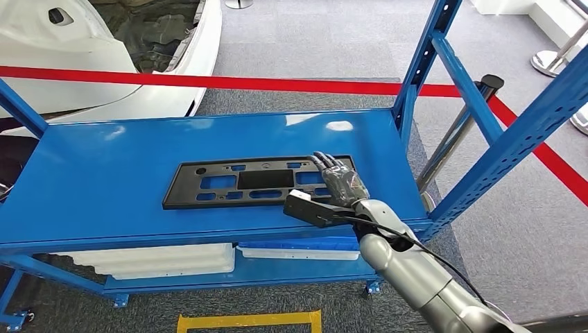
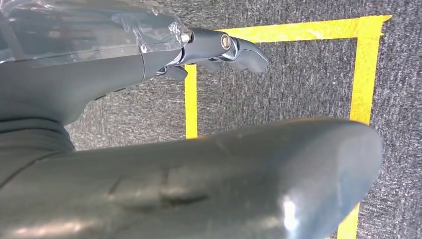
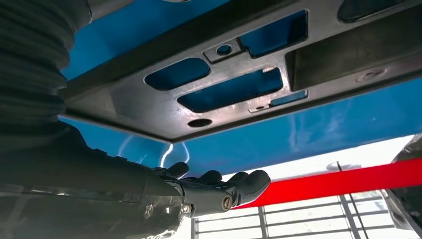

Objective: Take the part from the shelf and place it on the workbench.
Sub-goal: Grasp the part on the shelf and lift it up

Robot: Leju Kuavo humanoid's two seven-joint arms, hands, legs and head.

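Currently, black panel part (image 1: 260, 182) is laid long-axis left–right on blue shelf (image 1: 104, 180); right hand (image 1: 340, 182), fingers extended, ungrasping, is set over its right end.

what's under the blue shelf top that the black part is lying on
A lower blue shelf carries two flat white parts side by side. Just their front edges show; the shelf top covers the rest.

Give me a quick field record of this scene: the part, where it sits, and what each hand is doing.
part: flat black panel with cutouts, lying flat
support: blue shelf, top level
right hand: right hand fingers extended over the panel's right end; contact unclear, not gripping
left hand: left hand hanging above grey carpet with yellow tape, holding nothing
task stage: part not yet lifted
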